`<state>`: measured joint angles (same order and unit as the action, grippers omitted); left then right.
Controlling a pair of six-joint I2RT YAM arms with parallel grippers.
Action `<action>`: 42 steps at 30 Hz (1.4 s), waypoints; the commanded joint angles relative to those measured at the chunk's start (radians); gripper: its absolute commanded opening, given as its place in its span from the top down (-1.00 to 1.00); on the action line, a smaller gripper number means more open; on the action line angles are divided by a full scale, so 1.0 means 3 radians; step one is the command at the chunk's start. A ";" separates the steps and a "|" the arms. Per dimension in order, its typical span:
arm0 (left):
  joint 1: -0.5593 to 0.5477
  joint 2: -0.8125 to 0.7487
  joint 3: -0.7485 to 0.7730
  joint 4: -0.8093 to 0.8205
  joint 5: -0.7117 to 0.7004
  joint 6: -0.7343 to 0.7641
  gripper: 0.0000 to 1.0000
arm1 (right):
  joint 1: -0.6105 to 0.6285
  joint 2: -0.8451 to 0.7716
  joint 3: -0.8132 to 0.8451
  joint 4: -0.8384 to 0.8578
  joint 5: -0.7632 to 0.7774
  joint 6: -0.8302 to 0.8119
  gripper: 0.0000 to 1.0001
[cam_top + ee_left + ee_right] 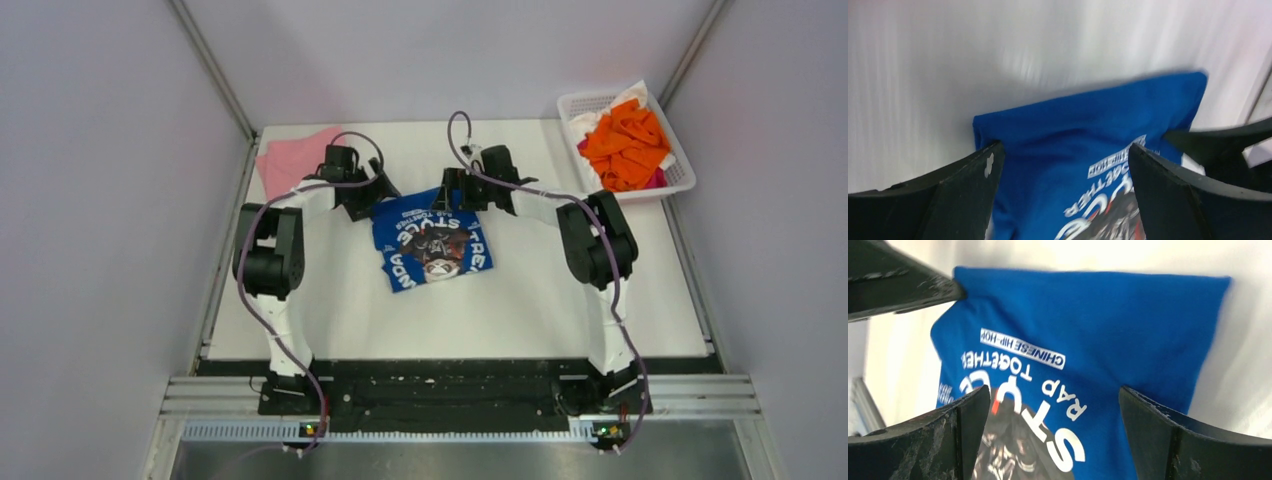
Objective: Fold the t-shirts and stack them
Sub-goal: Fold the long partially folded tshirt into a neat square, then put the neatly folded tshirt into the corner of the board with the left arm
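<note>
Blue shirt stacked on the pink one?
No, the blue shirt lies central on the table, the pink shirt at its far-left corner.

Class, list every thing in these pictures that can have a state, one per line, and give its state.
blue t-shirt: folded, flat on the table, print up.
pink t-shirt: flat at the table's far-left corner.
basket: upright, heaped full.
orange t-shirts: crumpled, piled in the basket.
left gripper: open, over the blue t-shirt's far edge.
right gripper: open, over the blue t-shirt's far edge.
</note>
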<state>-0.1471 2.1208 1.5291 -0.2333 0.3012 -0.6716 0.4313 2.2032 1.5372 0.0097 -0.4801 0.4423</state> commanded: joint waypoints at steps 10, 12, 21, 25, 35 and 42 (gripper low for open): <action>-0.0123 -0.1677 -0.1307 -0.0261 -0.0517 -0.0113 -0.98 | 0.0017 -0.1769 -0.1332 0.0050 0.0665 -0.0442 -0.97; -0.0173 -0.1813 -0.1505 -0.0265 -0.0514 -0.0140 -0.97 | 0.0014 -0.2067 -0.1558 0.0178 0.0934 -0.0288 -0.98; -0.0795 -0.1721 -0.1842 -0.0256 -0.0611 -0.0303 -0.97 | -0.0116 -0.3492 -0.2703 0.0258 0.2502 0.0302 -0.97; -0.0886 -0.1451 -0.1734 -0.0331 -0.0689 -0.0387 -0.97 | -0.0182 -0.3932 -0.2912 0.0212 0.2600 0.0302 -0.97; -0.1182 -0.0829 -0.1358 -0.0402 -0.0699 -0.0505 -0.63 | -0.0213 -0.4062 -0.2966 0.0122 0.2717 0.0258 -0.97; -0.1455 -0.0197 -0.0494 -0.1347 -0.1571 -0.0704 -0.18 | -0.0237 -0.4087 -0.3031 0.0172 0.2859 0.0249 -0.98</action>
<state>-0.5392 1.9202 1.2785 -0.4160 0.0078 -0.8425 0.3706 0.9939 0.6323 0.0330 0.3351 0.5175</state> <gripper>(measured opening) 0.653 0.985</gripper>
